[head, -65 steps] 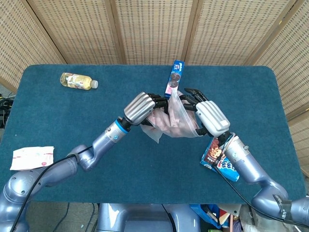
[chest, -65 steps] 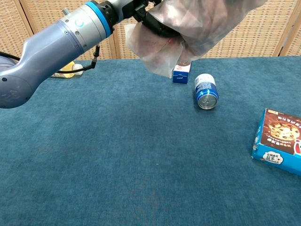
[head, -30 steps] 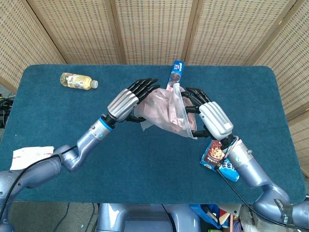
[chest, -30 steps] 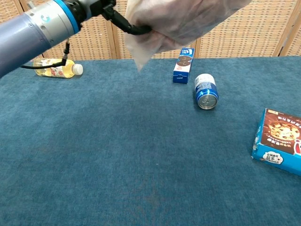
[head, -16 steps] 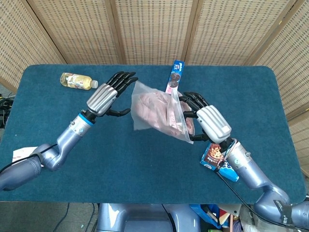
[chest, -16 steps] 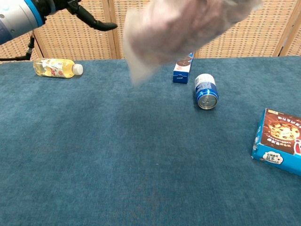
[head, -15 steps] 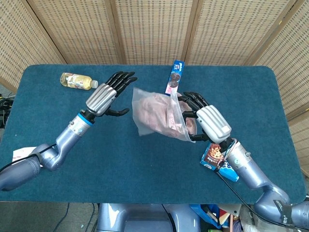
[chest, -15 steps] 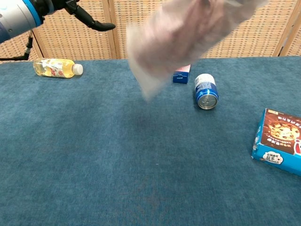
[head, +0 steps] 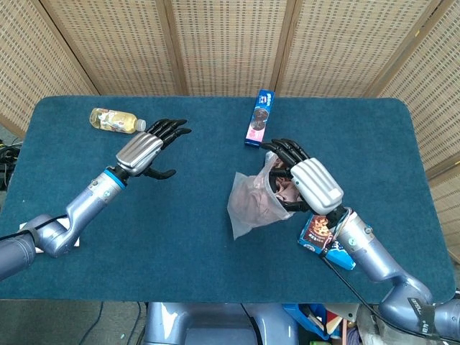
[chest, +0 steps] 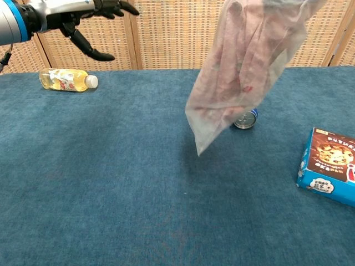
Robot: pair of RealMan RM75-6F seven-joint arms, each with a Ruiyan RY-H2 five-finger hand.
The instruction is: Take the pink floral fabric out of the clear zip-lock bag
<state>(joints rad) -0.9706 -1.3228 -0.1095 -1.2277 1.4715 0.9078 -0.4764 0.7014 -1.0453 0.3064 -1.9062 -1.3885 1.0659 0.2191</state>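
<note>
The clear zip-lock bag (head: 251, 201) (chest: 238, 72) hangs in the air with the pink floral fabric (chest: 247, 61) still inside it. My right hand (head: 305, 183) grips the bag at its upper end; the hand itself lies above the top edge of the chest view. The bag's lower corner dangles just above the blue table (chest: 111, 194). My left hand (head: 147, 151) (chest: 83, 19) is well off to the left, fingers spread, holding nothing.
A yellow drink bottle (head: 115, 119) (chest: 65, 80) lies at the far left. A blue cookie pack (head: 259, 117) lies at the back, a blue can (chest: 245, 118) shows behind the bag, and a blue snack box (head: 327, 237) (chest: 330, 166) lies under my right forearm. White paper (head: 29, 226) sits front left.
My left hand has let go of the bag and pulled away to the left. The bag has swung down and now hangs at a slant from my right hand.
</note>
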